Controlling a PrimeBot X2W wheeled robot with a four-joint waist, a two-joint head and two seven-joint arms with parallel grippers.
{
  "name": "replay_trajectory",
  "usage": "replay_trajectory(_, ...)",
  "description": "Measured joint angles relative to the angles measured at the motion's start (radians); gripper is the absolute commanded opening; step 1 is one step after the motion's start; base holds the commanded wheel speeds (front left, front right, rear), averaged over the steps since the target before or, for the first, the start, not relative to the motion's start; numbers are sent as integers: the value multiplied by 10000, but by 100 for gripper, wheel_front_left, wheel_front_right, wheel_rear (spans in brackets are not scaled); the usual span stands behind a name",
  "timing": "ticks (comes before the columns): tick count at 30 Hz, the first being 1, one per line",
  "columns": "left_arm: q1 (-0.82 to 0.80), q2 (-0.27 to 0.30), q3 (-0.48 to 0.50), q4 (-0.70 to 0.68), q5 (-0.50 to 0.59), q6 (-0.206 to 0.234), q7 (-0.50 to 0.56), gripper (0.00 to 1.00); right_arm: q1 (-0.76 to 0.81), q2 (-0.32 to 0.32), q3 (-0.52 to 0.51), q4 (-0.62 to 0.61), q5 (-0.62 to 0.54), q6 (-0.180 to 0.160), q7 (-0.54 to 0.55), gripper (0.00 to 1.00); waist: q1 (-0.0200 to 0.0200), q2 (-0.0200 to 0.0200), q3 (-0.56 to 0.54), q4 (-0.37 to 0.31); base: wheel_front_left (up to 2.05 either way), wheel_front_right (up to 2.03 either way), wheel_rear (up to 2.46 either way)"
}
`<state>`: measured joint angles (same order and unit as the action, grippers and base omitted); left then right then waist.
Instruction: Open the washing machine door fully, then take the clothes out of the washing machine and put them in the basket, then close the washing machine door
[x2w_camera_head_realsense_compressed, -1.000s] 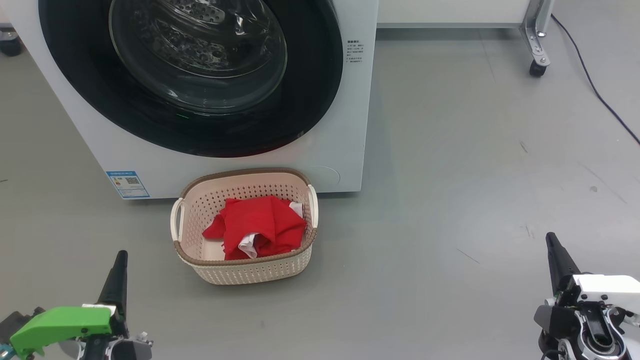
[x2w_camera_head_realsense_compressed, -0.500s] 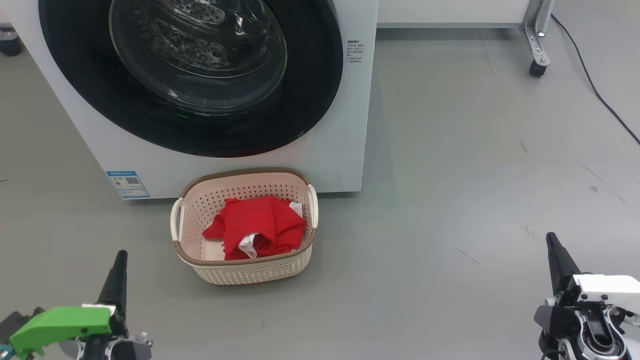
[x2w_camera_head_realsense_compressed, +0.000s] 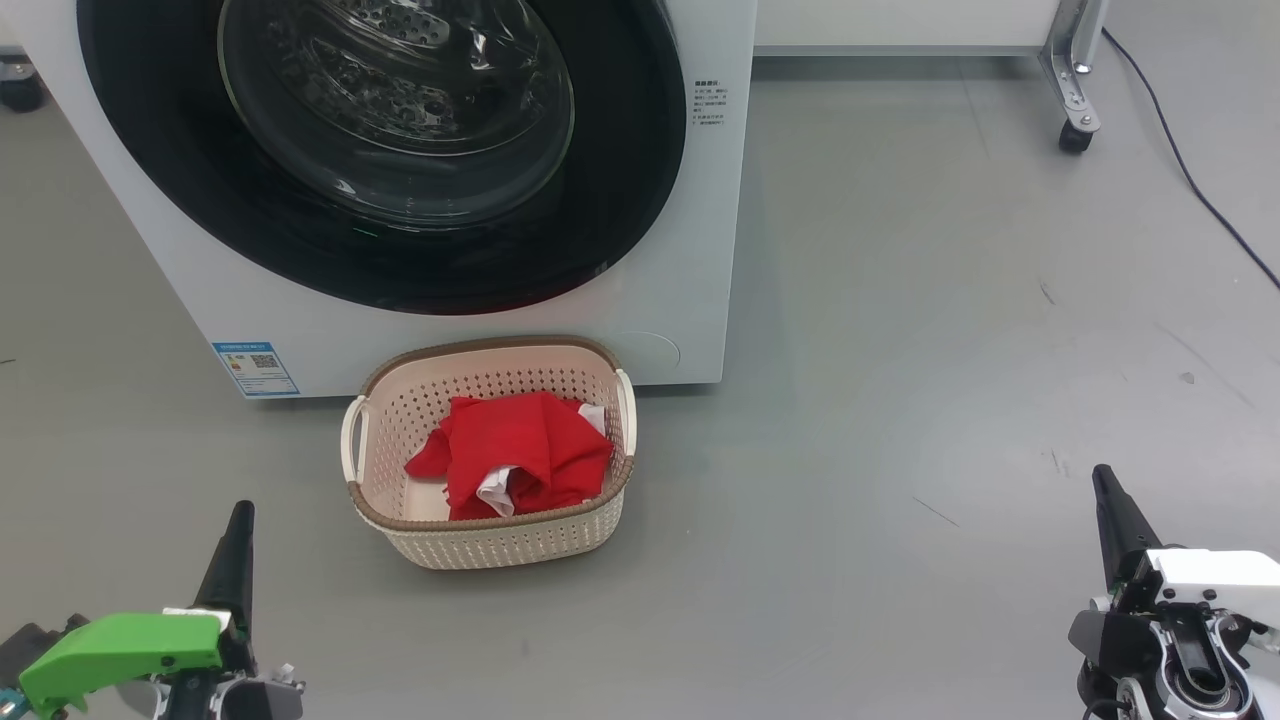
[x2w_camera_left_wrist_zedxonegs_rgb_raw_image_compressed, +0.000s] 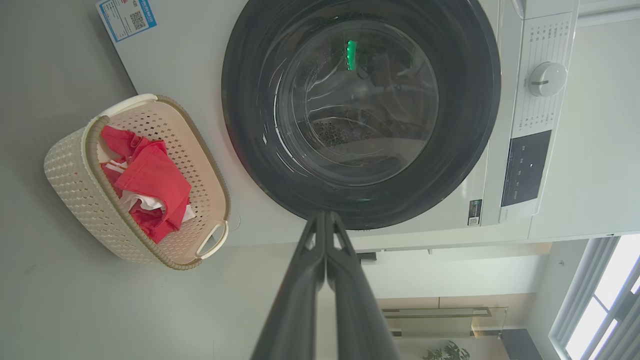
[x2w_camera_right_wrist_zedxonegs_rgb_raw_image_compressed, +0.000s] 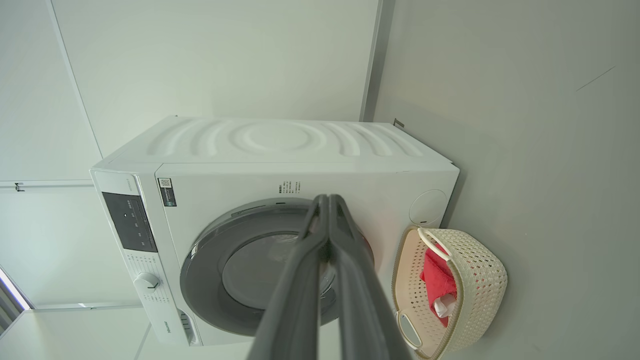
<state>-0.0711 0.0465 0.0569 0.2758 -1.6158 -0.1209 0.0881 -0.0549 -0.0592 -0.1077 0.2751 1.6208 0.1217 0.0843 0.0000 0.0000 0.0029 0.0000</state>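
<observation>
Left gripper (x2w_camera_head_realsense_compressed: 241, 512) and right gripper (x2w_camera_head_realsense_compressed: 1100, 476) both have fingers pressed together, empty. Ahead of them, nearer the left one, the clothes (x2w_camera_head_realsense_compressed: 520, 450) lie in the basket (x2w_camera_head_realsense_compressed: 500, 545). Beyond it, the washing machine door (x2w_camera_head_realsense_compressed: 390, 120) looks shut. The task seems done, so best to park both arms low, clear of the basket.

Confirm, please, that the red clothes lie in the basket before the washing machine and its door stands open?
Not the door: the washing machine door is shut, as the left wrist view shows. The red clothes do lie in the basket before the washing machine.
</observation>
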Motion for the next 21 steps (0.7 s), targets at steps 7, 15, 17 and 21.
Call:
replay_trajectory(7, 0, 0, 2, 0, 0, 0, 0, 0, 0, 6, -6, 0, 0, 0, 0, 0, 0, 0, 0, 0, 0, 0, 0)
replay_trajectory(15, 0, 0, 8, -2, 0, 0, 0, 0, 0, 12, -10, 0, 0, 0, 0, 0, 0, 0, 0, 0, 0, 0, 0)
replay_trajectory(17, 0, 0, 10, -2, 0, 0, 0, 0, 0, 13, -12, 0, 0, 0, 0, 0, 0, 0, 0, 0, 0, 0, 0)
replay_trajectory(21, 0, 0, 10, -2, 0, 0, 2, 0, 0, 13, -13, 0, 0, 0, 2, 0, 0, 0, 0, 0, 0, 0, 0)
